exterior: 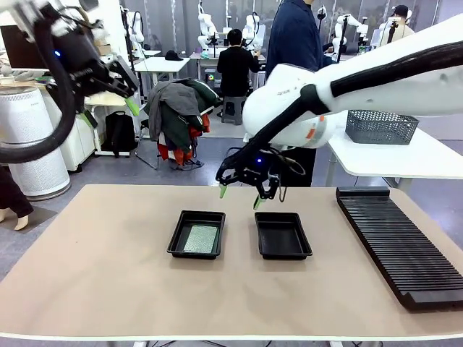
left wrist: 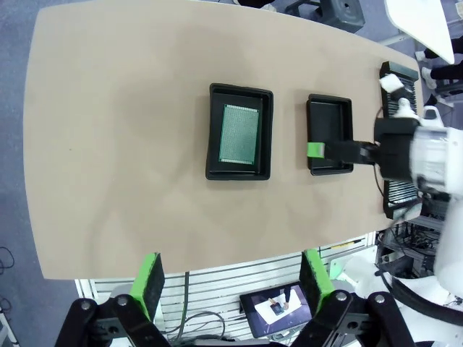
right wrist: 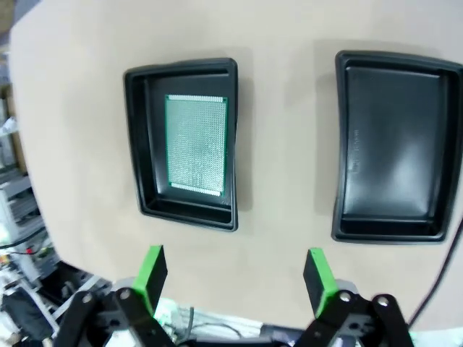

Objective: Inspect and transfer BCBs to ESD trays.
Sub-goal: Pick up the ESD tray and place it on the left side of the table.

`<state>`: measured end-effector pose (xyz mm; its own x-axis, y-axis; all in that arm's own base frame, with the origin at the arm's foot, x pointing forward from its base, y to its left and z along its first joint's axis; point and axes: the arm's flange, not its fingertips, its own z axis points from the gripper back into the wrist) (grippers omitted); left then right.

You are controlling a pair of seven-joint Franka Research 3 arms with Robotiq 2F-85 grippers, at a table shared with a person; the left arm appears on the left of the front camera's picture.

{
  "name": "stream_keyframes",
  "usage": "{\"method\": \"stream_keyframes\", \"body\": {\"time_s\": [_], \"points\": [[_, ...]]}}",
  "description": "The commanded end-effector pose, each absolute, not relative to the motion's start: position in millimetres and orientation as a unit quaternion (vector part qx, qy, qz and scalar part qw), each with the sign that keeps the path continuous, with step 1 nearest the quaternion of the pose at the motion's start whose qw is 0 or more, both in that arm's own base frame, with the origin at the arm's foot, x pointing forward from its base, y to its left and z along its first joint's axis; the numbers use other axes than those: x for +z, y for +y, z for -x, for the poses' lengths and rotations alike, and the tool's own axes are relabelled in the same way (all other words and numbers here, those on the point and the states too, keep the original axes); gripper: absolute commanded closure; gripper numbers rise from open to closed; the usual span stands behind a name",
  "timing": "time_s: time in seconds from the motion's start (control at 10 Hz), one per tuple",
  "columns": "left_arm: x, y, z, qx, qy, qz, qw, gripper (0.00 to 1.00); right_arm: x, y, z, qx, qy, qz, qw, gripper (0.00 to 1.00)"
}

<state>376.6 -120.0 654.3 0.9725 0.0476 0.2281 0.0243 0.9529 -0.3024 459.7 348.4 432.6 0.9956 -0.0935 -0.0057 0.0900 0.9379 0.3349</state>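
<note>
Two black ESD trays sit side by side mid-table. The left tray [exterior: 196,233] [left wrist: 240,132] [right wrist: 184,140] holds one pale green speckled BCB [exterior: 201,238] [left wrist: 239,135] [right wrist: 196,144] flat on its floor. The right tray [exterior: 282,235] [left wrist: 330,134] [right wrist: 391,147] is bare inside. My right gripper [exterior: 238,196] [right wrist: 235,276] hangs open above the table just behind the two trays, nothing between its green pads. My left gripper [left wrist: 229,280] is open, high above the table's left side, and shows at the upper left of the front view [exterior: 108,108].
A long black ribbed rack [exterior: 401,242] [left wrist: 400,137] lies along the table's right side. A grey mesh basket [exterior: 380,126] stands on a white table behind. A person in dark blue [exterior: 293,43] stands beyond the far edge.
</note>
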Motion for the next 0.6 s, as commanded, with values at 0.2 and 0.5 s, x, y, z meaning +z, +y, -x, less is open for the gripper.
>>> {"method": "stream_keyframes", "body": {"time_s": [0.2, 0.5], "points": [[600.0, -162.2, -401.1, -0.004, -0.105, 0.125, 0.987, 0.00, 426.0, 284.6, -427.1, -0.029, -0.002, -0.279, 0.960, 0.00], [552.4, -188.6, -421.4, 0.009, -0.064, 0.086, 0.994, 0.00, 427.0, 245.5, -416.7, -0.014, -0.010, -0.324, 0.946, 0.00]]}}
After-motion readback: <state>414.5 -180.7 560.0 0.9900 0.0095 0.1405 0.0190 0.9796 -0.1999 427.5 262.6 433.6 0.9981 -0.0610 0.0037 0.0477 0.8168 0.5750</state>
